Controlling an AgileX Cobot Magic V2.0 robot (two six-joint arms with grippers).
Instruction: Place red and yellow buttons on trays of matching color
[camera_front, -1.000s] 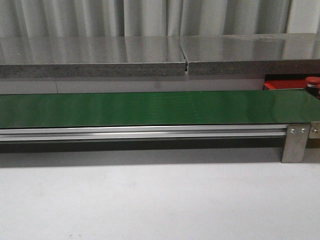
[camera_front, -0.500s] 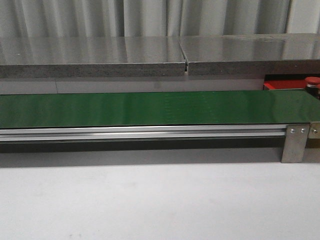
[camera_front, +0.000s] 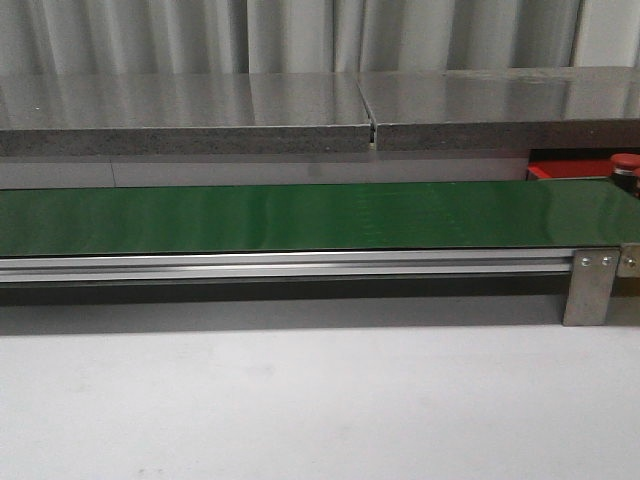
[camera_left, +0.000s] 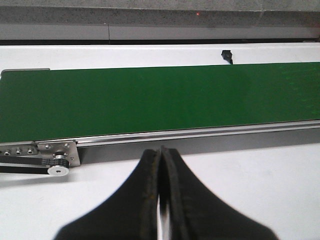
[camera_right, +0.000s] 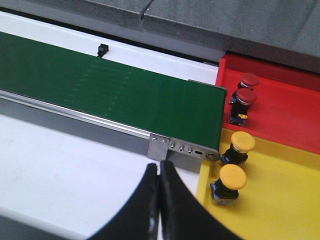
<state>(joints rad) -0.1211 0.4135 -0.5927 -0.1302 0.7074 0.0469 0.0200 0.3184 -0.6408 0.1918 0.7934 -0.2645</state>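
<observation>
Both jaws pressed together and holding nothing: left gripper (camera_left: 160, 165) and right gripper (camera_right: 159, 172) over the white surface (camera_front: 320, 400), near the green belt (camera_front: 300, 215). At 3 o'clock past the belt's end, 2 red buttons (camera_right: 246, 95) on the red tray (camera_right: 285, 110), 2 yellow buttons (camera_right: 232, 177) on the yellow tray (camera_right: 280, 200).

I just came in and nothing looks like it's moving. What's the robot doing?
Nothing is being held right now. Both grippers, left and right, are shut and empty over the white table, in front of the green belt, which has nothing on it. At the belt's right end, two red buttons sit on the red tray and two yellow buttons sit on the yellow tray, so those four are sorted.
</observation>
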